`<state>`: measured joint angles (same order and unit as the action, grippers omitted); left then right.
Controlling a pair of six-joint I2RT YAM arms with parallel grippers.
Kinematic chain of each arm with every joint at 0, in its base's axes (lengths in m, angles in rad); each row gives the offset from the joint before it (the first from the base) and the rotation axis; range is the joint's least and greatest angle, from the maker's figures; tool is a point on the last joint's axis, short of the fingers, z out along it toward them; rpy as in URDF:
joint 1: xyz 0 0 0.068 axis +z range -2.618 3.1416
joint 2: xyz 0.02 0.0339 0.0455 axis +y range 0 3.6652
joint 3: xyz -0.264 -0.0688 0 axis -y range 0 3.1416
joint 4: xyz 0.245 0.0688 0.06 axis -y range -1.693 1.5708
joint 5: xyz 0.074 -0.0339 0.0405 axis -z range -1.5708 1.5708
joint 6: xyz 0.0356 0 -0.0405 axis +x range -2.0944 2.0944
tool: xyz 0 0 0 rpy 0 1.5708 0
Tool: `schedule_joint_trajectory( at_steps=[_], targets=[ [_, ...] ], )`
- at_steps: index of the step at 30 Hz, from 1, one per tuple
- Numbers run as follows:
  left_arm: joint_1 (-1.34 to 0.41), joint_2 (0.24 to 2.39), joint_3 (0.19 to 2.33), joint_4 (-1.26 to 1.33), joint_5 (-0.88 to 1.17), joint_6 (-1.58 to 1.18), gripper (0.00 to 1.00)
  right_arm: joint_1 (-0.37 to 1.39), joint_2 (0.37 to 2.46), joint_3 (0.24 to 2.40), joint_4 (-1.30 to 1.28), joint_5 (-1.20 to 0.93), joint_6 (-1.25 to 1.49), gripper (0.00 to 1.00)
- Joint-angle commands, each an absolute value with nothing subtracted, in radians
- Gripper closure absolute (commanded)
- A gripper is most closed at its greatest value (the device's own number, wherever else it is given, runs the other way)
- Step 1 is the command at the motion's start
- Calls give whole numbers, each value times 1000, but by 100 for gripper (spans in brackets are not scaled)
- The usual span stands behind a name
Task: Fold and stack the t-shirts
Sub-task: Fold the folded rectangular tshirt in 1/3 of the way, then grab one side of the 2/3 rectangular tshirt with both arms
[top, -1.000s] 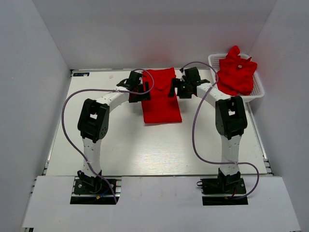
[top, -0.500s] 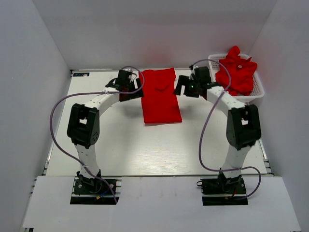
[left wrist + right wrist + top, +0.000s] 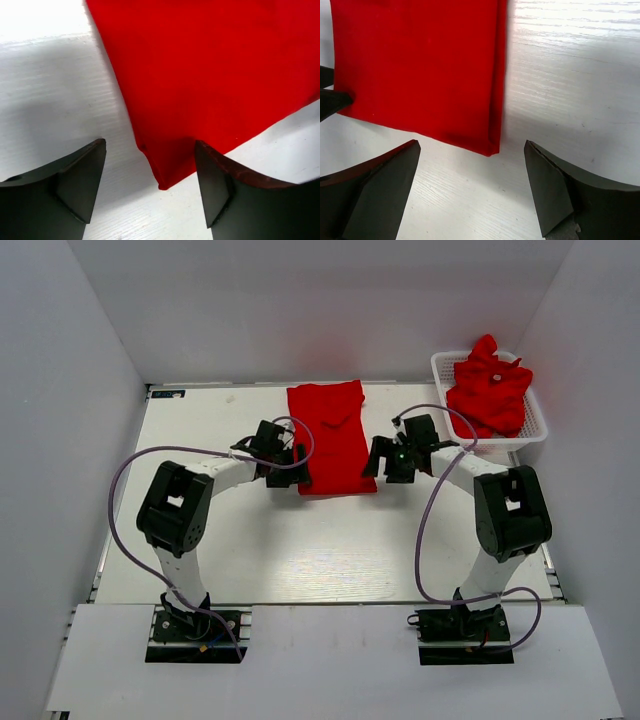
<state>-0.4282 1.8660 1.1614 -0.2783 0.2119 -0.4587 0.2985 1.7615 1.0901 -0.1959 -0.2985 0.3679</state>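
T-shirts in bright red sit in two places. One folded t-shirt [image 3: 330, 435] lies flat as a long, narrow strip in the middle of the white table [image 3: 300, 550], running from the far edge back toward the arms. The others are a crumpled heap of t-shirts [image 3: 488, 392] piled in a white mesh basket [image 3: 538, 432] at the table's far right corner, well apart from the folded one.

Both arms reach in to the near end of the strip, one on each side. The left gripper [image 3: 150, 147] is at the near left corner with its jaws spread wide and nothing held. From its wrist camera, the pointed corner of the cloth lies on the table in the gap between the two dark fingers [image 3: 75, 182]. One finger is over bare table and the other overlaps the hem. I can't tell whether that finger touches the cloth.

The right gripper [image 3: 471, 146] is at the near right corner, also wide open and empty. From its wrist camera, the corner lies in the gap between the fingers, with one finger just nearer than the hem and the other over bare table beside the cloth. That side of the strip shows a doubled, layered edge. Purple cables [image 3: 125, 500] loop loosely off both arms.
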Motion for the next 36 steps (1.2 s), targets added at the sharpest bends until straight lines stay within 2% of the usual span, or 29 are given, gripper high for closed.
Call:
schedule_joint_trajectory(
  at_steps=[1, 2, 4, 6, 8, 16, 19, 20, 22, 23, 27, 31, 36],
  targets=[
    [-439, 1842, 1132, -242, 236, -454, 22, 299, 1785, 1083, -137, -351, 382, 11],
    [-439, 1842, 1121, -233, 236, -454, 22, 299, 1795, 1080, -133, -357, 383, 11],
    [-449, 1842, 1100, -215, 236, -454, 30, 298, 1805, 1072, -126, -362, 391, 23],
    [-459, 1853, 1100, -215, 236, -454, 39, 296, 1809, 1055, -117, -364, 397, 30],
    [-459, 1862, 1091, -224, 236, -454, 41, 295, 1818, 1048, -118, -368, 400, 32],
    [-479, 1853, 1040, -192, 245, -474, 62, 298, 1807, 980, -95, -388, 422, 48],
    [-479, 1853, 1028, -183, 245, -474, 72, 299, 1815, 969, -81, -385, 422, 67],
    [-479, 1853, 1028, -183, 245, -474, 80, 302, 1816, 962, -62, -379, 420, 79],
    [-479, 1853, 1043, -207, 236, -474, 97, 299, 1813, 963, -64, -385, 422, 95],
    [-488, 1853, 1052, -207, 236, -474, 100, 299, 1809, 956, -57, -399, 425, 100],
    [-498, 1754, 1003, -210, 265, -483, 100, 302, 1703, 856, -21, -420, 413, 100],
    [-517, 1631, 948, -313, 265, -492, 100, 310, 1495, 723, -41, -378, 406, 100],
    [-574, 1441, 852, -397, 389, -525, 100, 321, 1208, 554, -198, -387, 406, 100]
  ],
)
